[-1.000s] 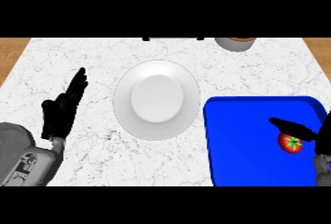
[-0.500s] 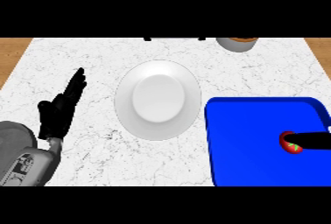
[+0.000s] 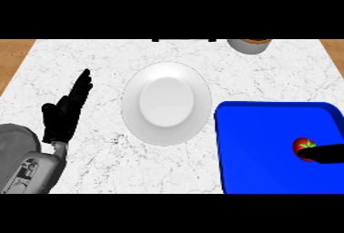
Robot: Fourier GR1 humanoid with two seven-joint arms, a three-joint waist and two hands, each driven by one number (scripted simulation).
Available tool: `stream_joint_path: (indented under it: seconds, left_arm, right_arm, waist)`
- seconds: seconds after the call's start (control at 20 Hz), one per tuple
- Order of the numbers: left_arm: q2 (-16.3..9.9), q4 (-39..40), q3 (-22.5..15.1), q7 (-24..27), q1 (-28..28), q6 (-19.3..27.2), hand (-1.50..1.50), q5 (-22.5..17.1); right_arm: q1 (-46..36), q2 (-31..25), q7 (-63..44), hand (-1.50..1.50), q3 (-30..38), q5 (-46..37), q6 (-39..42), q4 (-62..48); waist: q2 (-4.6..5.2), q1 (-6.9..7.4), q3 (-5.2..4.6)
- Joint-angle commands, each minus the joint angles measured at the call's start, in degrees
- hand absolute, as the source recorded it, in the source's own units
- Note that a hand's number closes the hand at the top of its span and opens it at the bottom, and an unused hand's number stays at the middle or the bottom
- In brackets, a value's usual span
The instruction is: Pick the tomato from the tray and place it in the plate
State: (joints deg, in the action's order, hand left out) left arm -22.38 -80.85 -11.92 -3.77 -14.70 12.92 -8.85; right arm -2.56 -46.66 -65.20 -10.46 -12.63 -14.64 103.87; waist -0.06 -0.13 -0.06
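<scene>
A small red tomato (image 3: 302,144) with a green stem lies in the right part of the blue tray (image 3: 262,150). Only a black part of my right hand (image 3: 327,154) shows, coming in from the right edge. It overlaps the tomato's lower right side, and the rest of the hand is out of view. The white plate (image 3: 166,103) stands on the marble counter just left of the tray, with nothing on it. My left hand (image 3: 66,113) rests open at the left, fingers pointing up, well away from the plate.
A grey cup-like vessel (image 3: 249,44) stands at the counter's far edge, above the tray. Wooden floor shows beyond the counter's left and right top corners. My grey left forearm (image 3: 27,164) fills the lower left.
My right hand has shifted towards the right edge; less of it shows, now low against the tomato. The tomato stays in the tray. The left hand has barely moved.
</scene>
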Motion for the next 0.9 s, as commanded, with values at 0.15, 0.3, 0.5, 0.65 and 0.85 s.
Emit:
stream_joint_path:
  seconds: [0.15,0.3,0.5,0.65,0.85]
  left_arm:
    - [-0.80,2.97,3.34,0.66,-1.82,-3.63,0.00,-0.94]
    - [3.74,1.00,-0.62,-0.62,-0.75,0.97,0.00,3.49]
    - [2.20,0.80,3.01,-0.83,-1.58,-2.85,0.00,2.20]
    - [5.03,2.95,2.49,0.41,-0.88,-1.47,0.00,4.33]
    - [2.39,4.21,6.49,0.30,-2.41,-5.34,0.00,3.84]
  right_arm:
    - [-3.74,1.65,-4.09,-1.50,0.68,3.99,7.98,-8.24]
    - [-0.25,2.78,-0.34,-1.50,0.09,3.67,7.78,-10.30]
    - [-3.32,8.80,2.39,-1.50,-1.59,-0.42,6.63,-16.50]
    - [-3.20,8.79,3.71,-1.50,-0.22,-0.09,9.23,-18.45]
    - [-1.58,10.97,4.74,-1.50,0.97,-1.13,9.72,-19.34]
  waist:
    - [0.25,0.44,0.03]
    - [0.11,-0.01,0.07]
    - [0.14,0.33,0.07]
    - [0.11,0.14,0.06]
    - [0.08,0.02,0.05]
